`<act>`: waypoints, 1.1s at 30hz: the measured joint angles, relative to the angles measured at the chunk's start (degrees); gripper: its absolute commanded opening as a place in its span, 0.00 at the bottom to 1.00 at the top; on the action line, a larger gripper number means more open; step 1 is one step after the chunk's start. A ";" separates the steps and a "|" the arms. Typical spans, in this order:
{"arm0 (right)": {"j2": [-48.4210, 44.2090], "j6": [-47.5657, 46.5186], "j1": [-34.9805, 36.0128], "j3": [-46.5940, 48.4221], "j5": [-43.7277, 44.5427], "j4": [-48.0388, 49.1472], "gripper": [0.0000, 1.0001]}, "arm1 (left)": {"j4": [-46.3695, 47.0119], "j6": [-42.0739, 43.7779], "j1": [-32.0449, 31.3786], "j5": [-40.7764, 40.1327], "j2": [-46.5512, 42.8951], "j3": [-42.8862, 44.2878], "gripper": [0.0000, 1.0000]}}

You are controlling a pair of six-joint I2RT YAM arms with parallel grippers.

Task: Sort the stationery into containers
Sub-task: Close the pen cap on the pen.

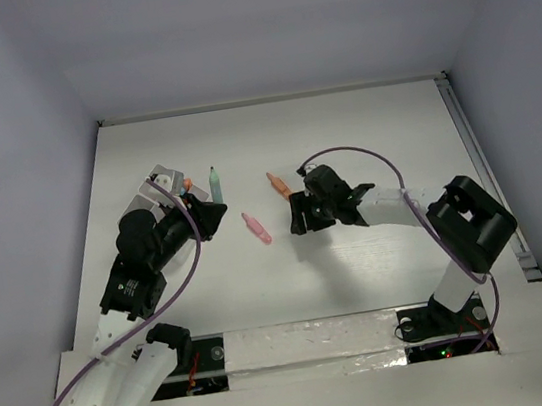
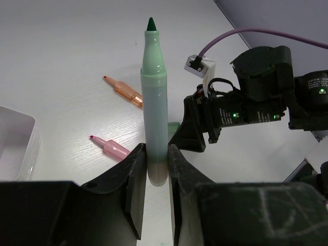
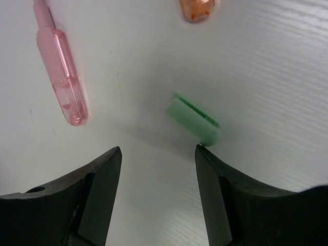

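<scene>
Brightly, evenly lit from above, with soft, faint shadows. Mild glare on the white table in the left wrist view; slightly soft at near edges.

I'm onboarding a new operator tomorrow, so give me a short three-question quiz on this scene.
1. True or false: the left jaws are shut on the green marker.
2. What lies on the table by the open right jaws? A: green cap. B: scissors. C: eraser.
3. Fill in: two markers lie loose on the table, the pink marker and the ____ one.

Key: 1 true. 2 A. 3 orange, meaning the orange marker.
</scene>
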 measured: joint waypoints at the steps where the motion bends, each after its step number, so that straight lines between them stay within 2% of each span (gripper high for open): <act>1: -0.28 -0.33 -0.46 0.00 0.22 -0.02 0.66 | 0.00 0.00 0.00 -0.02 -0.02 0.00 0.00; 8: -0.42 -1.92 -2.08 0.70 1.55 -0.68 0.72 | 0.00 0.02 0.00 -0.02 -0.31 0.00 0.00; 18: 2.01 -2.40 -2.05 4.90 2.99 -2.23 0.73 | 0.00 0.09 0.00 0.00 -0.61 0.00 0.00; 22: -0.09 -2.43 -2.05 3.78 3.28 -3.82 0.84 | 0.00 0.20 0.00 0.09 -0.61 0.00 0.00; 25: -3.50 -2.38 -2.05 2.27 0.68 -4.00 0.90 | 0.00 0.22 0.00 0.35 -0.59 0.00 0.00; 29: -4.94 -2.19 -2.05 1.60 -3.43 -2.58 0.90 | 0.00 0.22 0.00 0.59 -0.59 0.00 0.00; 33: -2.47 -1.86 -2.05 1.60 -5.73 -1.70 0.87 | 0.00 0.22 0.00 0.63 -0.59 0.00 0.00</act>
